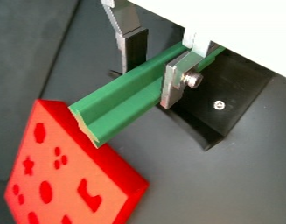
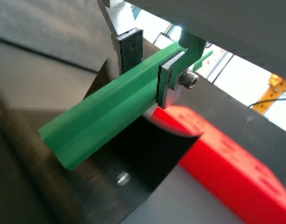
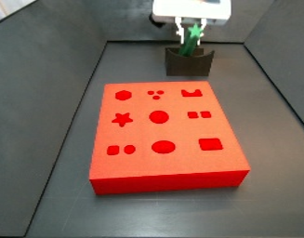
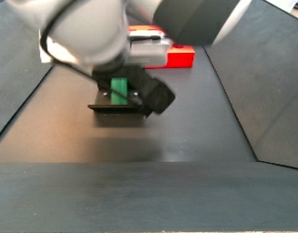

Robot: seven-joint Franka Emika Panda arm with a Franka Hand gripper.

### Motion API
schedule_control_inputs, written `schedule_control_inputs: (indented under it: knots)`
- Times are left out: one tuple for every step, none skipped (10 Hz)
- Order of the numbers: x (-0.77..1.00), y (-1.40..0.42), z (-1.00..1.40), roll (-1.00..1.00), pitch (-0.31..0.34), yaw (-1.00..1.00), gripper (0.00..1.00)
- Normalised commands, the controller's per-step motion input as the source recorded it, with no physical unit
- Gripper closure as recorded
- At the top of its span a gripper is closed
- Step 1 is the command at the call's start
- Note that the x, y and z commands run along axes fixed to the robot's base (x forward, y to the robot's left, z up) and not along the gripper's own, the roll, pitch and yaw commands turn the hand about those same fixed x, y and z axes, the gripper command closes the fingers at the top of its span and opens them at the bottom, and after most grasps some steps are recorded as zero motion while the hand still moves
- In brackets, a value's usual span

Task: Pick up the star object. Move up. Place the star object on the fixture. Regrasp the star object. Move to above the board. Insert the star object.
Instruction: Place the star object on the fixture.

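- Bright green star-section prism (image 1: pixel 119 103): long, ridged, rod-like.
- Prism is clamped near its middle between silver-plate gripper (image 1: pixel 153 72) fingers, above dark grey blocky fixture (image 3: pixel 189 61), beyond far edge of red slab board (image 3: pixel 165 135).

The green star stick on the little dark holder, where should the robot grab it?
Probably near the middle, from above, much as the end effector does now: its silver fingers sit on opposite long sides of the star object. The stick lies slanted on the fixture, its ends jutting free, and ridged sides give the flat pads something to press.
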Motion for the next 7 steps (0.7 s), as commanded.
schedule_control_inputs:
  knots:
    - [0.12,0.09,-0.6,-0.15,-0.054,-0.14,1.0]
    - [0.09,0.12,-0.52,-0.11,-0.078,-0.12,1.0]
    - [0.07,0.12,-0.53,-0.11,-0.08,-0.1,1.0]
    - [0.07,0.11,-0.53,-0.11,-0.079,-0.09,1.0]
    - [0.06,0.11,-0.53,-0.11,-0.076,-0.06,1.0]
    - [0.06,0.11,-0.53,-0.11,-0.076,-0.05,1.0]
    - [0.0,0.0,0.0,0.0,0.0,0.0,0.0]
